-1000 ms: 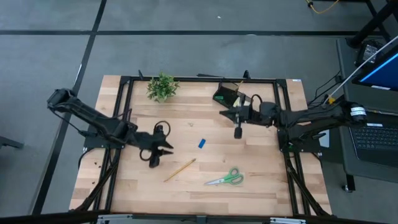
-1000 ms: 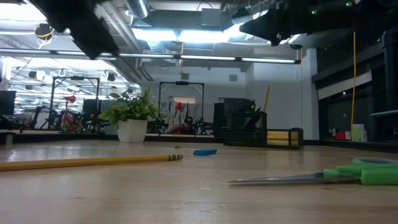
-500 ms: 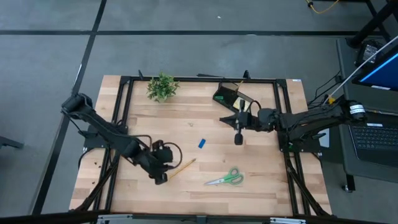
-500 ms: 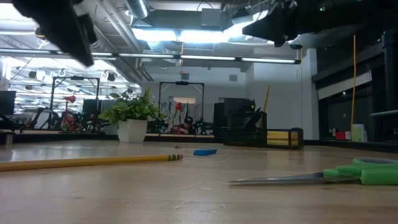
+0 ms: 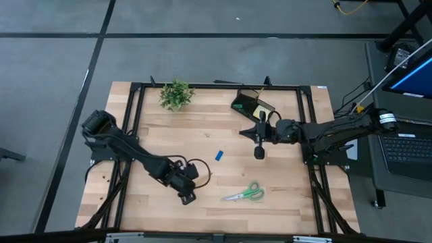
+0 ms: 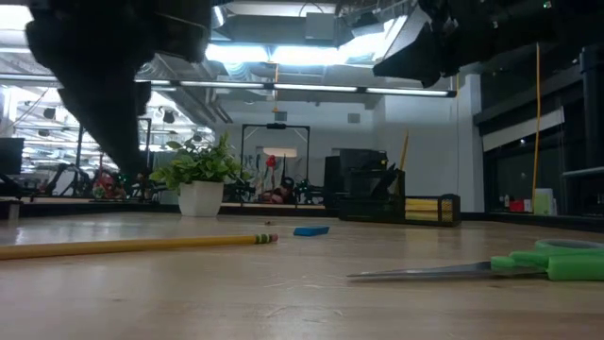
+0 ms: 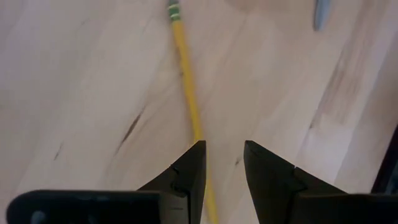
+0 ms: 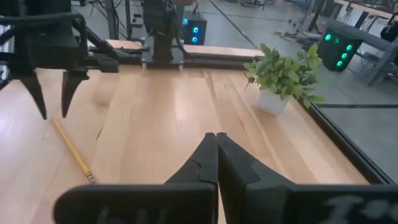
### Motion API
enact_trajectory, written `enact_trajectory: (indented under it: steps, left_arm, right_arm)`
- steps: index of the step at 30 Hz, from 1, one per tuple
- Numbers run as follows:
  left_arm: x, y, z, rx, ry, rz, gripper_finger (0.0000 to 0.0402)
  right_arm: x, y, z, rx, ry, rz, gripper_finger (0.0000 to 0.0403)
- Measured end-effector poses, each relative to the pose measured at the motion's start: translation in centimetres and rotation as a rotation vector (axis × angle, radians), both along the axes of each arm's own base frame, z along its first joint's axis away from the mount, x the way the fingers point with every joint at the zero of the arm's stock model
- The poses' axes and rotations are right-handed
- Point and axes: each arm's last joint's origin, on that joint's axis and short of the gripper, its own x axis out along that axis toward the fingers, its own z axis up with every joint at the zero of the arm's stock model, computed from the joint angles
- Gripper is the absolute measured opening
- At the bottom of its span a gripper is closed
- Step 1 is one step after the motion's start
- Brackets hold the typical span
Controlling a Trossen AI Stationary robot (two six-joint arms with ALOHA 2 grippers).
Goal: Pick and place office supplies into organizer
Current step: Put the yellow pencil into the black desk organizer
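Reaching from above, the left claw [image 5: 187, 196] is hanging at lower centre of the pale wooden surface [image 5: 202, 135], hiding the pencil beneath. In the left wrist view, its fingers are spread astride the slim yellow wooden pencil [image 7: 188, 99]; lowering and closing comes next. The right claw [image 8: 216, 149] is waiting, pressed together.

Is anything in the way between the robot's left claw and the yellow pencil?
Nothing visible is. The left gripper hangs open just above the pencil, with only bare table between them. The scissors and blue eraser lie off to the side.
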Motion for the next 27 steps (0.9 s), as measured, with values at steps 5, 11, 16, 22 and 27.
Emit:
enact_trajectory:
  steps: [5,11,16,22,27]
  left_arm:
    - [2.0,-0.3,0.2,0.031,0.013,-0.055,0.0102]
    - [2.2,-0.6,-0.4,0.044,0.163,0.013,0.0102]
    - [2.6,-0.5,-1.6,0.021,0.221,0.039,0.0102]
    - [2.9,-0.5,-2.4,0.025,0.229,0.082,0.0102]
    - [2.9,-0.7,-3.0,0.039,0.241,0.073,0.0102]
  right_arm:
    - [-0.1,0.0,-0.3,0.007,0.019,-0.001,0.0003]
    - [-0.4,0.0,-1.1,0.025,0.043,-0.007,0.0003]
    - [-0.7,0.0,-2.0,0.029,0.043,-0.008,0.0003]
    - [-0.8,0.0,-2.2,0.023,0.046,-0.006,0.0003]
    - [-0.8,0.0,-2.2,0.022,0.051,-0.006,0.0003]
